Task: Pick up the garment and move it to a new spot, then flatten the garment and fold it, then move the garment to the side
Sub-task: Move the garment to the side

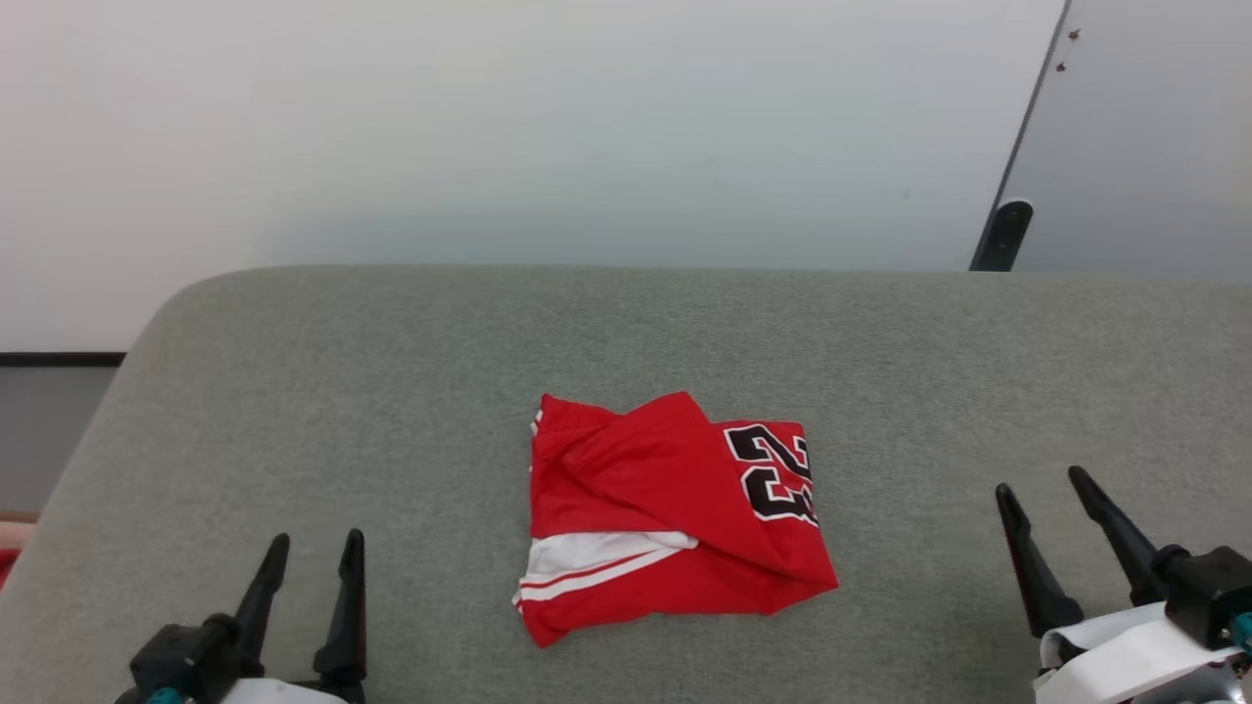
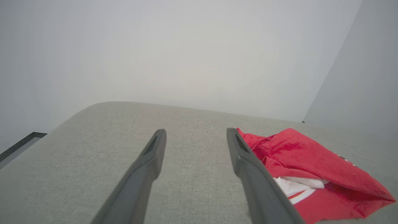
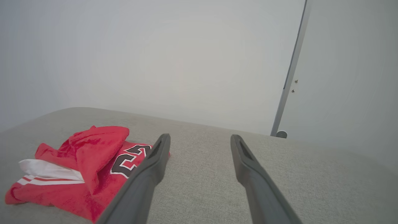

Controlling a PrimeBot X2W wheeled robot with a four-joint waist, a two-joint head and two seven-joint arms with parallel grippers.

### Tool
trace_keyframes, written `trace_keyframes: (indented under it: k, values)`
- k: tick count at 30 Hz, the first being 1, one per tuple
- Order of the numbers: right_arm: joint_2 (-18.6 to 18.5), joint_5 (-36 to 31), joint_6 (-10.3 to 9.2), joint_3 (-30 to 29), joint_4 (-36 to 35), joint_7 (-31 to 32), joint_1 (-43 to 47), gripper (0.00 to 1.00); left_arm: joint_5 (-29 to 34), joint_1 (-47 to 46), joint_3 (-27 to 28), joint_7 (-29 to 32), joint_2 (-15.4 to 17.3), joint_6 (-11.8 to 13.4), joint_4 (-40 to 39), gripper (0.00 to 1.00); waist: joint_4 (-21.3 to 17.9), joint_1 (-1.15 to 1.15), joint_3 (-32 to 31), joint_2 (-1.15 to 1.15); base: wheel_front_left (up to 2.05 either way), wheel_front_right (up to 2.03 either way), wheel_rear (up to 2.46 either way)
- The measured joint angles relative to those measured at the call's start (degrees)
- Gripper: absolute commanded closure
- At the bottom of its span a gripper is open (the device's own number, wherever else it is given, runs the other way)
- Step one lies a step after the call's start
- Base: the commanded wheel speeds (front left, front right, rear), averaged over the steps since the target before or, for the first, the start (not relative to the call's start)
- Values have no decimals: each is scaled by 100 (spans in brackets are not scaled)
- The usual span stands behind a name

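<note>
**Q:** Gripper and garment status?

**A:** Left gripper [image 1: 318,536] and right gripper [image 1: 1039,480]: jaws wide apart, both empty, over the grey cushion's [image 1: 391,391] front edge. The garment [image 1: 665,513] lies bunched mid-cushion between them.

**Q:** Handling?

**A:** Probably light, limp and not fragile. Pinch a raised red fold.

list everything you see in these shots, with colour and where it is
garment: one, red jersey with white striped trim and a black "23", loosely folded, middle of the padded surface
padded surface: one, grey fabric, under the garment
wall: one, white, behind the surface
panel: one, pale grey with a dark edge, upper right
stub: one, black, at the foot of the panel's edge
left gripper: one, dark fingers, open, lower left, apart from the garment
right gripper: one, dark fingers, open, lower right, apart from the garment
</note>
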Motion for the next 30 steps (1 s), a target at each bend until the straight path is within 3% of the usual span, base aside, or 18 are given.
trace_keyframes:
  k: [6,13,22,30]
  values:
    - [-41,45,0,294,91,62,-144,0,85,-25,338,0,-78,0,87,0,214,0,-25,0,0,0,0]
    - [-75,300,0,645,232,612,-542,0,134,-27,483,0,-166,0,127,0,539,0,-54,0,0,0,0]
    - [-386,1056,1,914,530,2508,-1289,0,171,-110,288,0,-272,0,120,0,920,0,54,0,0,0,0]
    - [-790,1447,1,916,464,4002,-1976,0,146,-636,64,1,-457,0,66,0,1140,0,650,0,0,0,0]
